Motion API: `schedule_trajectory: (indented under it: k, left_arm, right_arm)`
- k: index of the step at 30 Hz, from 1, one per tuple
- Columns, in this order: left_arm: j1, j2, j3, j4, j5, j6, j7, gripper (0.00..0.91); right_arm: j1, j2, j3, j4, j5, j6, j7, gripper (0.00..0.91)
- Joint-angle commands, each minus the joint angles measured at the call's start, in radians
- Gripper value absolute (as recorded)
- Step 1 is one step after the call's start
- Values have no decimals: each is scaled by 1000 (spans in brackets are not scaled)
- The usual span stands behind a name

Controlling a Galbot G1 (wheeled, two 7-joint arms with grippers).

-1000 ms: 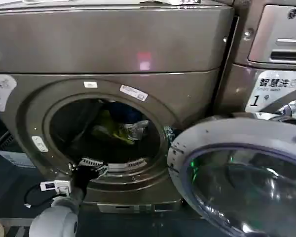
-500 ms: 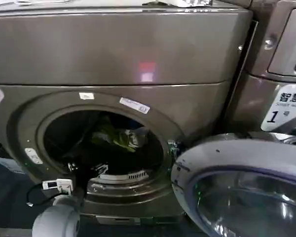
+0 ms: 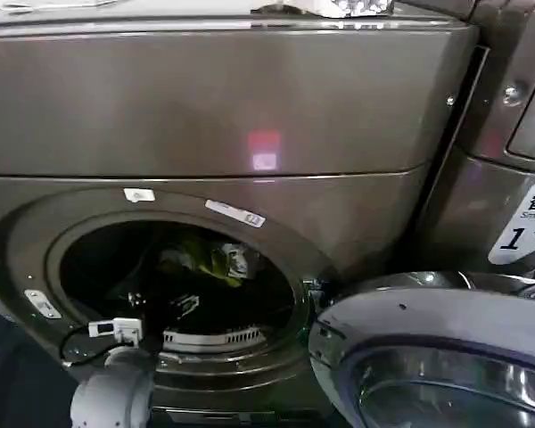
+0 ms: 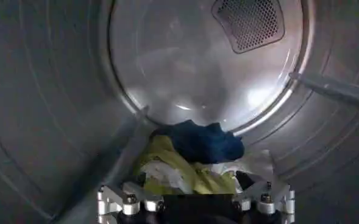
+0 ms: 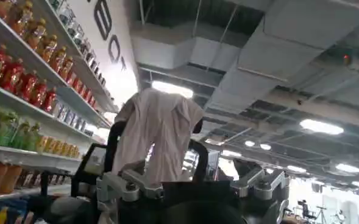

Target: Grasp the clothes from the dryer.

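The dryer (image 3: pixel 250 107) is bronze-grey, and its round porthole stands open. Inside the drum lie the clothes (image 3: pixel 205 260). My left arm (image 3: pixel 116 392) reaches in through the opening. In the left wrist view the pile shows a dark blue piece (image 4: pixel 203 140) on top, a yellow-green one (image 4: pixel 167 159) under it and a white-grey patterned one (image 4: pixel 161 175). My left gripper (image 4: pixel 188 185) is open, just short of the pile, which lies between its spread fingers. My right gripper (image 5: pixel 156 152) points up at a ceiling, open and empty, with a pale cloth (image 5: pixel 158 128) on a chair beyond it.
The chrome-rimmed glass door (image 3: pixel 428 357) hangs open at the lower right, close to the porthole. A neighbouring machine (image 3: pixel 517 134) with a white "1" sticker (image 3: pixel 526 223) stands to the right. The drum's rear wall has a mesh vent (image 4: pixel 249 21) and a paddle (image 4: pixel 331 90).
The head view has closed in on the dryer, and the porthole now sits lower in the picture. My left arm has reached deeper into the drum towards the clothes.
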Motion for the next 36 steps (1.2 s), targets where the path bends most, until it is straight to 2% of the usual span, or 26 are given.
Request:
schedule_trajectory:
  k: [1, 7, 12, 15, 17, 21, 23, 26, 28, 32, 36]
  left_arm:
    - [-353, -16, -5, 513, 142, -282, 34, 907]
    - [-513, -25, -9, 739, 216, -333, 53, 907]
    - [-619, -20, -27, 939, 376, -400, 70, 907]
    - [-654, -12, -27, 989, 416, -407, 106, 907]
    - [-651, -8, -39, 974, 561, -438, 246, 907]
    - [-616, 5, -39, 895, 1005, -552, 619, 907]
    - [-589, 0, -36, 844, 1197, -619, 743, 907]
    - [-589, -2, -27, 839, 1371, -673, 873, 907]
    - [-609, -13, -36, 860, 1415, -687, 925, 907]
    - [-657, -9, -37, 898, 1453, -773, 1106, 907]
    - [-719, 3, -37, 934, 1458, -811, 1193, 907]
  right_arm:
    - [13, -1, -19, 6, -5, 1, 2, 907]
    - [22, -1, -32, 14, -7, -2, 1, 907]
    - [21, -2, -33, 10, -8, -1, 1, 907]
    - [20, -7, -33, 8, -10, -1, 1, 907]
    - [22, -9, -36, 11, -11, -2, 1, 907]
    - [34, -3, -51, 24, -23, -4, 1, 907]
    - [36, 1, -54, 28, -28, -4, 1, 907]
    - [36, 10, -57, 42, -29, -5, 0, 907]
    - [32, 9, -54, 38, -28, -4, 1, 907]
    - [24, 2, -49, 23, -28, 0, -1, 907]
    - [27, 5, -66, 32, -29, 1, -4, 907]
